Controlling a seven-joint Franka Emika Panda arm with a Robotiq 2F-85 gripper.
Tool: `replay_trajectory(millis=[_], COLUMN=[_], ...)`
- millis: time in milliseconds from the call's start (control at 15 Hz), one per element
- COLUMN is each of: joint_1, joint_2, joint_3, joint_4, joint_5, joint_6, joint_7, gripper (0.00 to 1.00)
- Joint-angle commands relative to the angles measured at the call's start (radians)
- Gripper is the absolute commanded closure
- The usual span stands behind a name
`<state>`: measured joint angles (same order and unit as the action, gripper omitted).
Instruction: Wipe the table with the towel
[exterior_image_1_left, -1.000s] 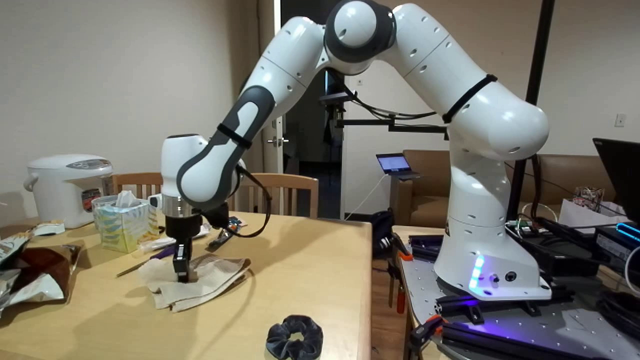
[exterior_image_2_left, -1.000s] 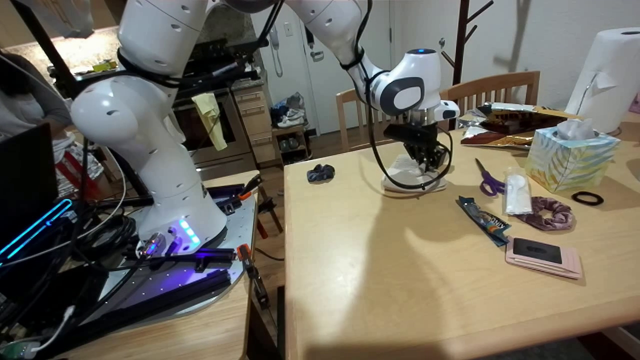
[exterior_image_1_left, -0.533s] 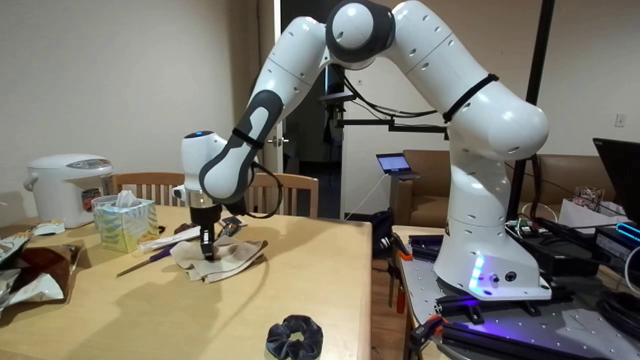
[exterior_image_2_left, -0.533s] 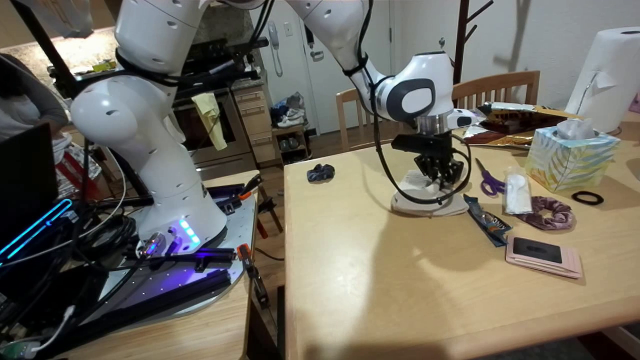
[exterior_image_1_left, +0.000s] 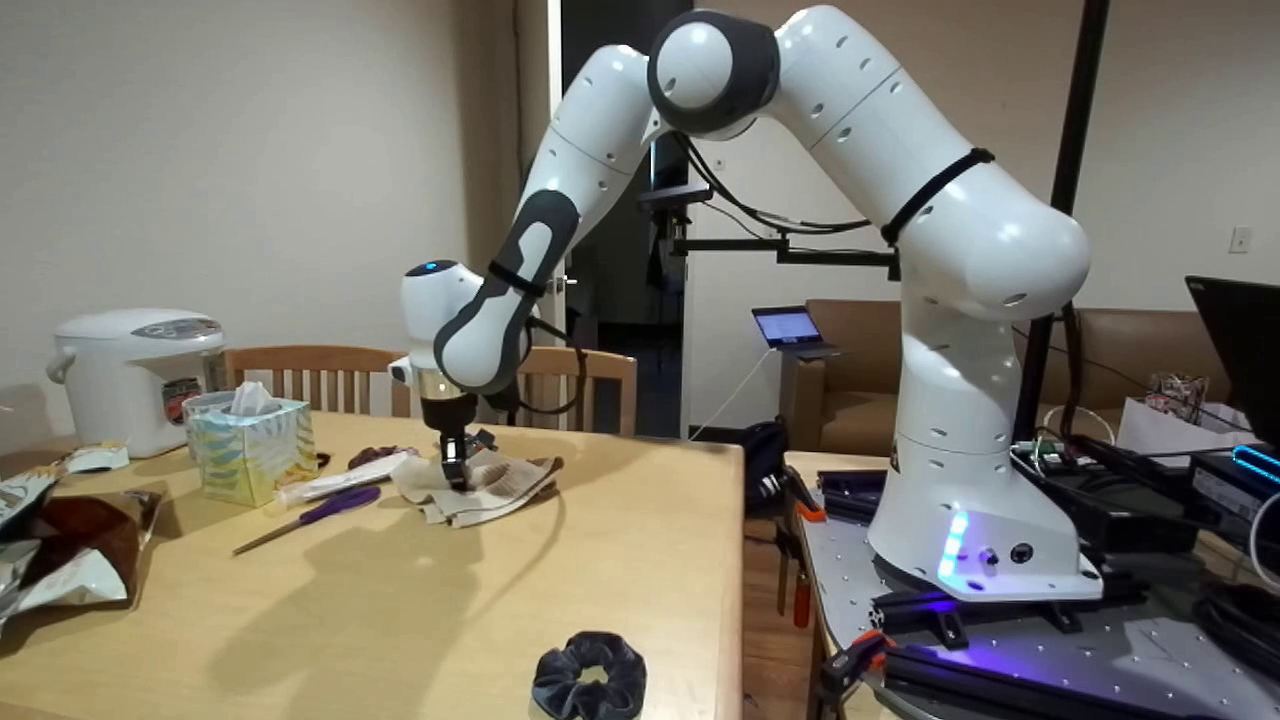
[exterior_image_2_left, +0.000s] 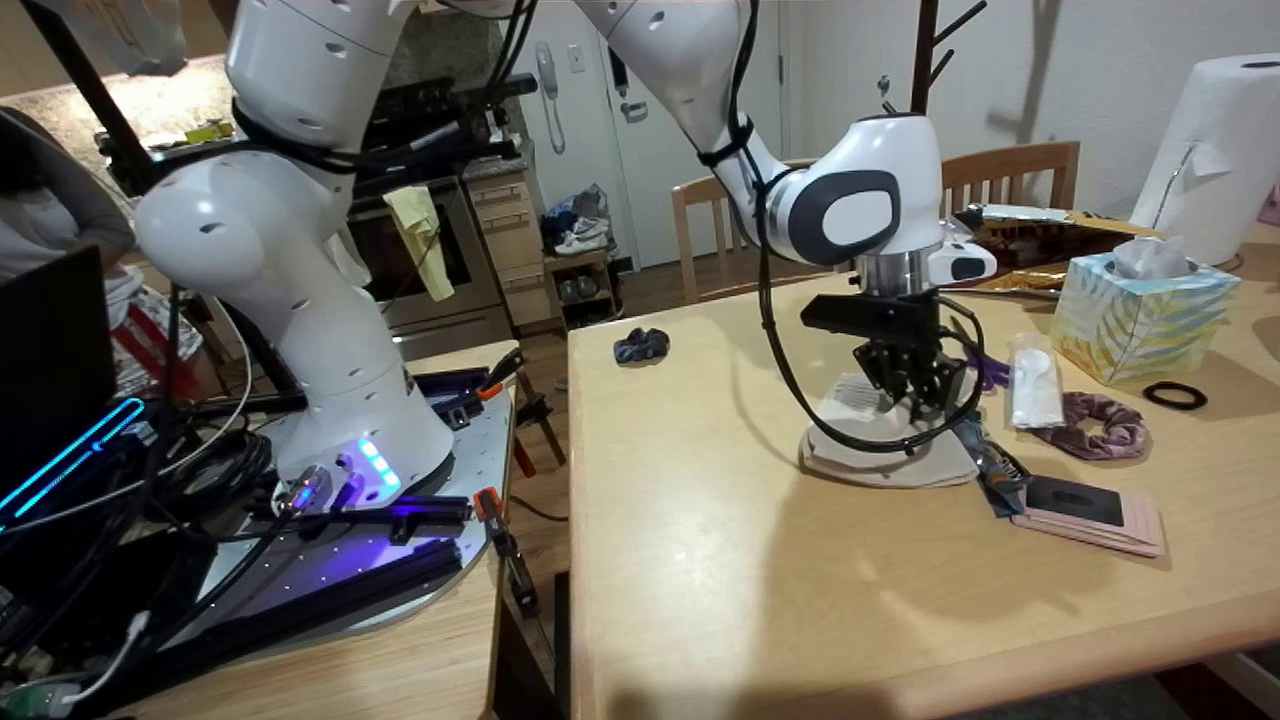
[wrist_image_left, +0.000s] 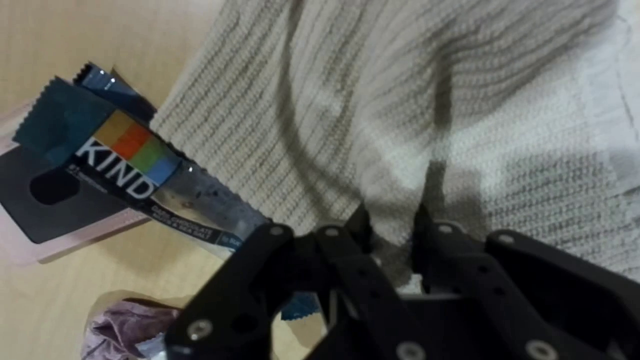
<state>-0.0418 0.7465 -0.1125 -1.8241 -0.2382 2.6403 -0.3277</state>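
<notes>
The cream-white towel (exterior_image_1_left: 500, 490) (exterior_image_2_left: 880, 462) lies rumpled on the light-wood table (exterior_image_1_left: 640, 540) (exterior_image_2_left: 680, 520), seen in both exterior views. A ridge of the towel (wrist_image_left: 300, 125) rises between the fingertips in the wrist view, pinched from both sides. My gripper (wrist_image_left: 392, 220) points down and is shut on this fold, low over the tabletop. In both exterior views the gripper (exterior_image_1_left: 456, 480) (exterior_image_2_left: 912, 405) stands over the middle of the cloth. The towel's edge lies against a snack bar and seems to cover part of it.
The snack bar (wrist_image_left: 145, 175) overlaps a pink card holder (wrist_image_left: 55, 200) (exterior_image_2_left: 1090, 515). Close by are a white packet (exterior_image_2_left: 1036, 385), a mauve scrunchie (exterior_image_2_left: 1095, 425), purple scissors (exterior_image_1_left: 330, 508) and a tissue box (exterior_image_2_left: 1140, 315). A dark scrunchie (exterior_image_1_left: 590, 672) lies near the table edge.
Gripper and towel have slid together across the table, away from the chip bags, up to the snack bar. The snack bar has shifted slightly toward the card holder. The grip looks unchanged.
</notes>
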Motion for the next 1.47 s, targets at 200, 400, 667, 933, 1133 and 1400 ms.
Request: replay_trajectory(millis=[200,400,667,933,1133,1400], joint_1=[-0.034,-0.026,-0.007,0.015,0.047,0.090], joint_2=[0.007,0.025,0.043,0.056,0.074,0.100], joint_3=[0.085,0.140,0.214,0.268,0.285,0.286], joint_4=[0.002,0.024,0.052,0.080,0.107,0.137], joint_5=[-0.018,-0.010,0.003,0.014,0.010,0.006], joint_6=[0.007,0.003,-0.023,-0.039,-0.038,-0.040], joint_7=[-0.079,-0.117,-0.148,-0.147,-0.133,-0.118], gripper=[0.96,0.96,0.96,0.96,0.96,0.96])
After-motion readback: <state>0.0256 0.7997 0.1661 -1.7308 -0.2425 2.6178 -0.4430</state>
